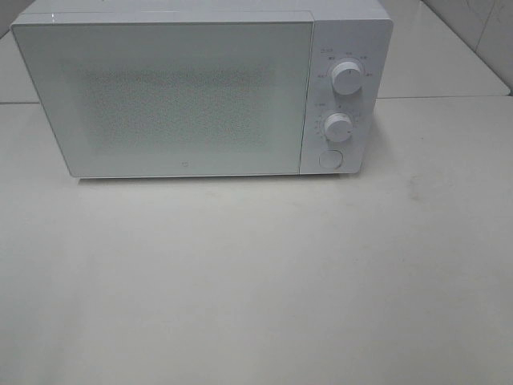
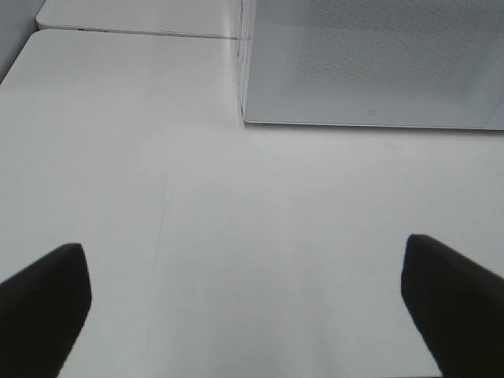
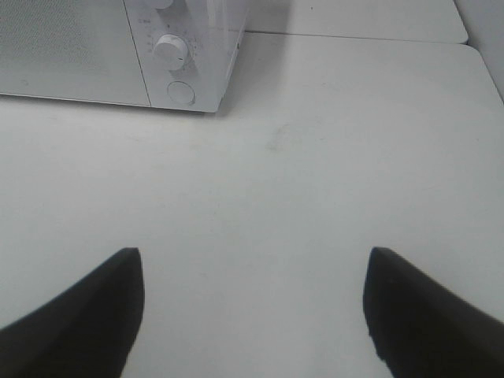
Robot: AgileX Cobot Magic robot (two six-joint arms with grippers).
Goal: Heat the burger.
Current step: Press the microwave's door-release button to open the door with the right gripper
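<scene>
- White microwave (image 1: 184, 96) stands at the back of the pale table (image 1: 256, 281) with its door shut. The door's window is a frosted, dotted panel, and nothing can be made out behind it.
- In the high view, a narrow control strip runs to the right of the door. It carries an upper knob (image 1: 346, 78), a lower knob (image 1: 337, 126) beneath it, and a round button (image 1: 329, 159) at the bottom.
- The burger shows in none of the three views, so its look, its place, which way it points and how its long axis runs cannot be told.
- Left gripper (image 2: 244, 248) has its jaws spread wide. Its dark fingers (image 2: 39, 307) hang over bare table with nothing between them and nothing touched. The door end of the microwave lies beyond the fingers, well apart from them.
- Right gripper (image 3: 253, 256) also has its jaws apart. Its black fingers (image 3: 425, 315) grip nothing, with only the table surface between them. The control end of the microwave, with the lower knob and round button in sight, stands beyond it and well clear.
</scene>
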